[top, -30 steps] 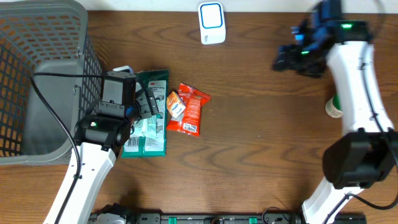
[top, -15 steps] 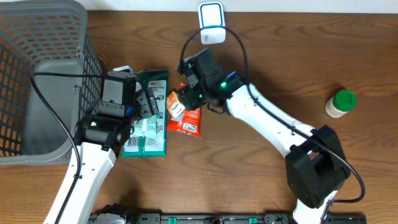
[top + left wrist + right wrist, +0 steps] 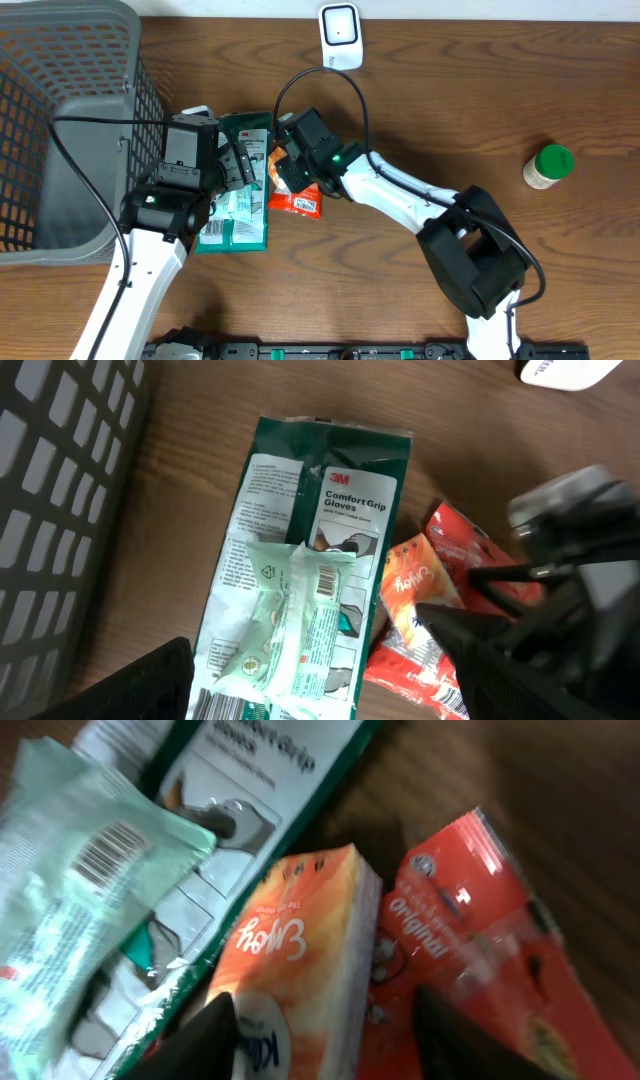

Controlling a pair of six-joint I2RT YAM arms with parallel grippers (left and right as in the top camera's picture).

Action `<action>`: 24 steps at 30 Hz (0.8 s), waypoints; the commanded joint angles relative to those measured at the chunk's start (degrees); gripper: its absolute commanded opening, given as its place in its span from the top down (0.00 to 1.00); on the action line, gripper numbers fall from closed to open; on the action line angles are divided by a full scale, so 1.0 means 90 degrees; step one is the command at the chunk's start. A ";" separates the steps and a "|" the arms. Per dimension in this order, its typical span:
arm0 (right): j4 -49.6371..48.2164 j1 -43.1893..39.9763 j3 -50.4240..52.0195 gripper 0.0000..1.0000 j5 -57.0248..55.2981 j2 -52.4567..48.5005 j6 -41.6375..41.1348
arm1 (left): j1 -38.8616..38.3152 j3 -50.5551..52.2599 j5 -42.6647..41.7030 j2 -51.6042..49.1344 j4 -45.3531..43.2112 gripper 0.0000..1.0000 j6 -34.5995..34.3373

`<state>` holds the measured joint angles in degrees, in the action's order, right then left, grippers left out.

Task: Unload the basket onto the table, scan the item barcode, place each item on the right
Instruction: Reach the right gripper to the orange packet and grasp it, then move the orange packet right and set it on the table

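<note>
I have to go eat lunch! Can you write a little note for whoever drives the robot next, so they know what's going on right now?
Left gripper: open, empty, above the green plastic glove pack beside the grey mesh basket.
Right gripper: closing, jaws either side of the small orange packet; no firm grip visible.
Things: the orange packet lies against the red plastic bag; the white scanner stands at the table's far edge.
Done: right gripper is at the packet; nothing scanned.
Left: grip, lift, show its barcode to the scanner.
</note>
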<state>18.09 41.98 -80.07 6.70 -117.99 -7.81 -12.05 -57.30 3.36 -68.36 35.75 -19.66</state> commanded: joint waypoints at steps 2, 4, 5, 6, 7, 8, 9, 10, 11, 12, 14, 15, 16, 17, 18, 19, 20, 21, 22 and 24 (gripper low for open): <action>-0.0041 0.0053 0.0034 0.81 0.0029 -0.0070 0.0022 | 0.0022 -0.0124 0.0015 0.0022 -0.0002 0.16 -0.0012; -0.0051 0.0012 -0.0027 0.99 0.0029 0.0095 0.0022 | 0.0022 -0.0124 0.0015 0.0022 0.0000 0.16 -0.0012; -0.0051 -0.0012 -0.0044 0.99 0.0029 0.0238 0.0022 | 0.0022 -0.0124 0.0015 0.0022 0.0000 0.16 -0.0012; -0.0046 -0.0051 -0.0051 0.99 0.0029 0.0410 0.0022 | 0.0022 -0.0124 0.0015 0.0022 0.0000 0.16 -0.0012; -0.0022 -0.0095 -0.0051 0.99 0.0029 0.0590 0.0019 | 0.0022 -0.0124 0.0012 0.0022 -0.0002 0.16 -0.0012; 0.0078 -0.0168 -0.0051 0.99 0.0029 0.0835 0.0017 | 0.0022 -0.0124 0.0015 0.0022 0.0000 0.16 -0.0012; 0.0206 -0.0240 -0.0051 0.99 0.0029 0.1086 0.0017 | 0.0022 -0.0124 0.0015 0.0022 -0.0002 0.16 -0.0012; 0.0430 -0.0355 -0.0051 0.99 0.0029 0.1392 -0.0029 | 0.0022 -0.0124 0.0015 0.0022 -0.0002 0.16 -0.0012; 0.0636 -0.0449 -0.0051 0.99 0.0034 0.1613 -0.0061 | 0.0022 -0.0124 0.0015 0.0022 0.0000 0.16 -0.0012; 0.0806 -0.0520 -0.0051 0.99 0.0049 0.1751 -0.0061 | 0.0022 -0.0124 0.0015 0.0022 0.0000 0.16 -0.0012; 0.1304 -0.0758 -0.0051 0.99 0.0051 0.2101 -0.0080 | 0.0022 -0.0124 0.0015 0.0022 -0.0002 0.16 -0.0012; 0.1617 -0.0928 -0.0051 0.99 0.0051 0.2256 -0.0078 | 0.0022 -0.0124 0.0015 0.0022 0.0000 0.16 -0.0012; 0.1855 -0.1066 -0.0051 0.99 0.0058 0.2353 -0.0078 | 0.0022 -0.0124 0.0012 0.0022 0.0000 0.16 -0.0012; 0.2273 -0.1341 -0.0051 0.99 0.0192 0.2472 -0.0070 | 0.0022 -0.0124 0.0012 0.0022 -0.0002 0.16 -0.0012; 0.2538 -0.1545 -0.0051 0.99 0.0379 0.2506 -0.0036 | 0.0022 -0.0124 0.0015 0.0022 -0.0002 0.16 -0.0012; 0.2798 -0.1780 -0.0051 0.99 0.0719 0.2509 0.0117 | 0.0022 -0.0124 0.0015 0.0022 0.0000 0.16 -0.0012; 0.3028 -0.2004 -0.0046 0.99 0.1098 0.2487 0.0306 | 0.0022 -0.0124 0.0015 0.0022 -0.0002 0.16 -0.0012; 0.3220 -0.2217 -0.0041 0.99 0.1401 0.2441 0.0437 | 0.0022 -0.0124 0.0015 0.0022 0.0000 0.16 -0.0012; 0.3470 -0.2582 -0.0036 0.99 0.1824 0.2353 0.0619 | 0.0022 -0.0124 0.0015 0.0022 0.0000 0.16 -0.0012; 0.3716 -0.3094 -0.0010 0.99 0.2569 0.2176 0.0940 | 0.0022 -0.0124 0.0015 0.0022 0.0000 0.16 -0.0012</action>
<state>49.63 19.64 -80.71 17.43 -96.29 -4.75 -12.05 -57.30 3.36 -68.36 35.73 -19.66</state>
